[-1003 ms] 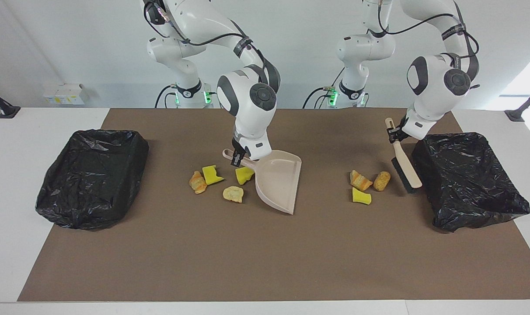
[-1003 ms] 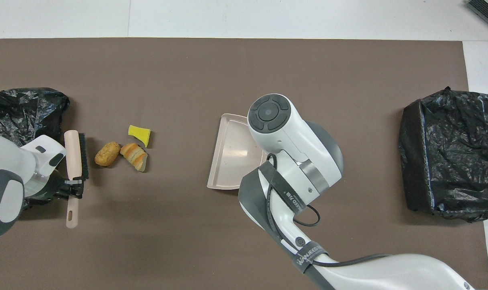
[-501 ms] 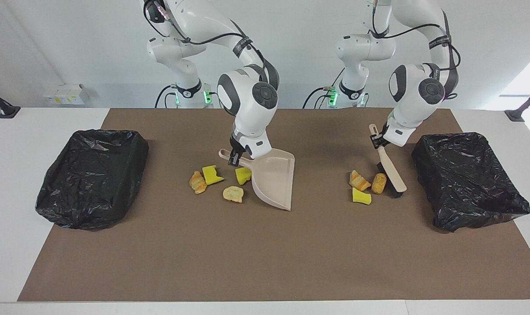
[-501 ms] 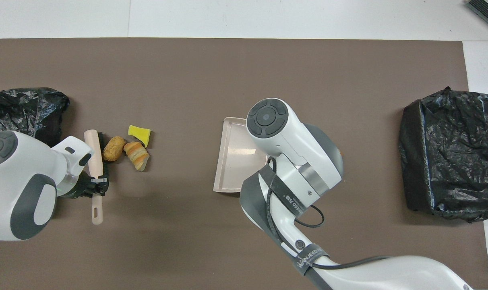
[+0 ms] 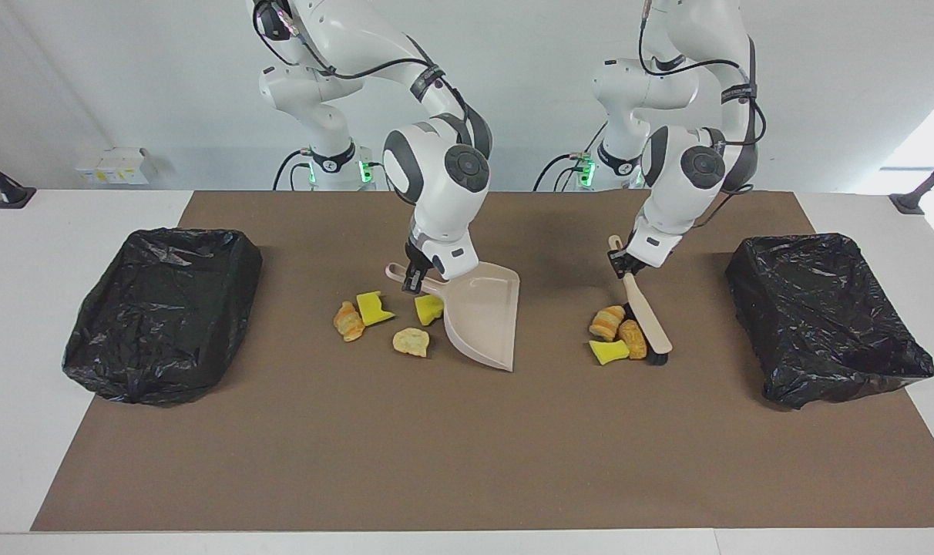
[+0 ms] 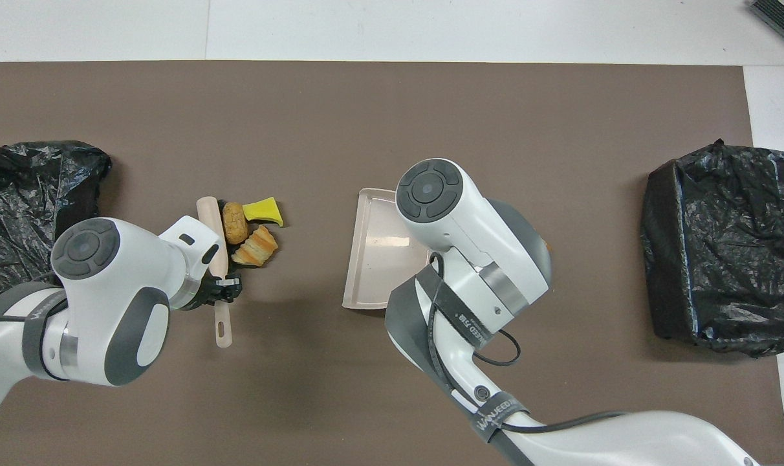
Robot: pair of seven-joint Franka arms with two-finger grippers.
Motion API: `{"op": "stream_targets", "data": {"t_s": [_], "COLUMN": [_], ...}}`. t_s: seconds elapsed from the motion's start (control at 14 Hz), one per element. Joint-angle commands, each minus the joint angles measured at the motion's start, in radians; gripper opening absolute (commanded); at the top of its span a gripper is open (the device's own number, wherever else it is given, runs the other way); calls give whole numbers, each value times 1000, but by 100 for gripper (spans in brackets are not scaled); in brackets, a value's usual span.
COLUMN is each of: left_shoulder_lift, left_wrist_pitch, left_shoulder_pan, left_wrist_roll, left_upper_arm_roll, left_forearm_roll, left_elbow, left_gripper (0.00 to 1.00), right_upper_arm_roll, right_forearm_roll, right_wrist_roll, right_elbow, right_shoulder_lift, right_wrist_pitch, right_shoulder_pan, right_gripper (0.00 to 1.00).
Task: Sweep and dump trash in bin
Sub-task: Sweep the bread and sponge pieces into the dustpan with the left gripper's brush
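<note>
While brush (image 5: 647,316) abuts trash (image 5: 616,333), mat (image 5: 467,455) edge-side open.

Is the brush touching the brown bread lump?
Touching. In the overhead view the brush presses right against the brown lump, no mat between them.

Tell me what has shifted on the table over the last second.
The left pincer, shut on the brush, swept from beside the bin at its end toward the table's middle, bunching three scraps ahead of the bristles. The right pincer kept hold of the dustpan and turned it slightly. The four scraps beside the dustpan and both bins stayed put.
</note>
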Motion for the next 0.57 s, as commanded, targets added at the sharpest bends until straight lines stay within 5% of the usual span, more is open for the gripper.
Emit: {"op": "stream_targets", "data": {"t_s": [0.0,0.5], "left_shoulder_lift": [4,10], "left_wrist_pitch": [32,87], "left_shoulder_pan": [-82,-250], "left_wrist_roll": [-6,-6], "left_upper_arm_roll": [13,13], "left_forearm_roll": [-62,-184], "left_elbow": [10,29], "left_gripper": [0,0], "right_upper_arm_roll": [6,7], "right_forearm_roll": [-29,-39], "right_wrist_roll": [-34,-34], "right_elbow": [-30,-35], "right_shoulder_lift": [-21,0], "right_wrist_pitch": [22,74], "right_shoulder_pan": [-3,11], "right_gripper": [0,0]}}
